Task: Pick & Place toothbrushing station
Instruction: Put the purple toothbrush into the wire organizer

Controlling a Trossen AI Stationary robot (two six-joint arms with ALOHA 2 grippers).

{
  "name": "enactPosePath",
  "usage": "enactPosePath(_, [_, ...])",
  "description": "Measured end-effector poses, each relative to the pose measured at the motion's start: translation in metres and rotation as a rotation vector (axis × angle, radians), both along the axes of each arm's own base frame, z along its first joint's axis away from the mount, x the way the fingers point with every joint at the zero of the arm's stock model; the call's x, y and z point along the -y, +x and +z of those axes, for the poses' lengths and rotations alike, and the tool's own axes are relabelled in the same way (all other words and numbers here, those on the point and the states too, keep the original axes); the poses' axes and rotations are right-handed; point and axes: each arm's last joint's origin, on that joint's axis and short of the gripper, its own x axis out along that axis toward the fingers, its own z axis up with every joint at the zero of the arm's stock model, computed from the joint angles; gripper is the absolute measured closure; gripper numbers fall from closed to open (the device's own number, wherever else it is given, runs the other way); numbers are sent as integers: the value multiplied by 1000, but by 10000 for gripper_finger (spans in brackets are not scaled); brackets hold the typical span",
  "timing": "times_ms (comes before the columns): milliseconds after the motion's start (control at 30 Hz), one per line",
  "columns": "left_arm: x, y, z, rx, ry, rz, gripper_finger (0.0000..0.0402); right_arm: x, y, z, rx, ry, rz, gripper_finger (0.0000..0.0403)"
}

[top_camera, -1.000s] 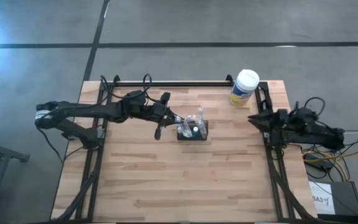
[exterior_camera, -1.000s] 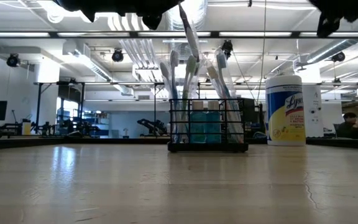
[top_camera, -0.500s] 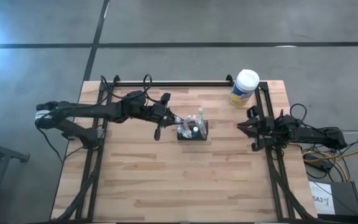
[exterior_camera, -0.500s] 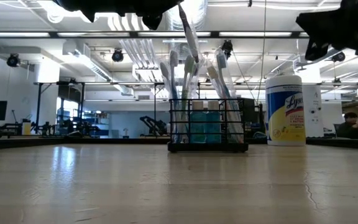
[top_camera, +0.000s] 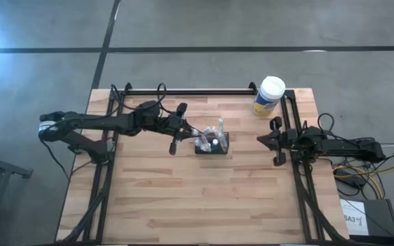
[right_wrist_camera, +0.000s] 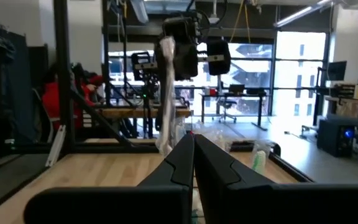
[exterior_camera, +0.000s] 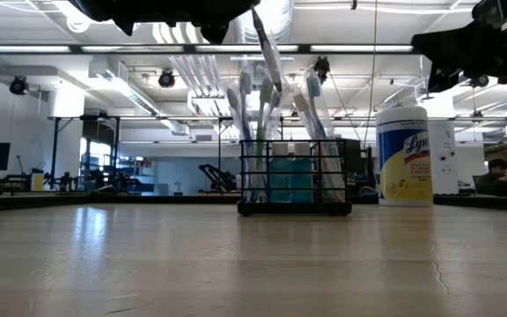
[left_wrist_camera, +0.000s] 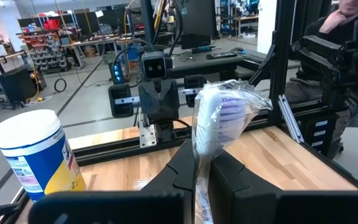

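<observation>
The caddy (top_camera: 212, 144) stood just above the table's (top_camera: 183, 198) centre, and the left gripper (top_camera: 194, 132) hung at its ten o'clock with fingers pinched on a wrapped toothbrush (left_wrist_camera: 219, 118), probably to slot it in. The right gripper (top_camera: 263, 139) was moving in at three o'clock, well apart, fingers together and empty. Both wrist views showed that pinch; the low view showed the other brushes (exterior_camera: 266, 114) standing upright.

You see a black wire toothbrushing station (exterior_camera: 294, 177) holding pale toothbrushes (exterior_camera: 265, 101) — and a yellow-and-blue wipes canister (exterior_camera: 404, 156), white-lidded — on your light wood table (top_camera: 204, 198).
</observation>
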Motion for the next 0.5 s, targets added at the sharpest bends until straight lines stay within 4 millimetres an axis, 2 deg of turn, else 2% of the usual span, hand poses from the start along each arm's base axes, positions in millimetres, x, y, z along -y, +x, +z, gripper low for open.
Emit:
enactPosePath(300, [0, 1, 0, 10, -3, -2, 384, 2, 20, 0, -9, 6, -13, 394])
enactPosePath(500, [0, 1, 0, 10, -3, -12, 383, 0, 32, 6, 104, -17, 79, 371])
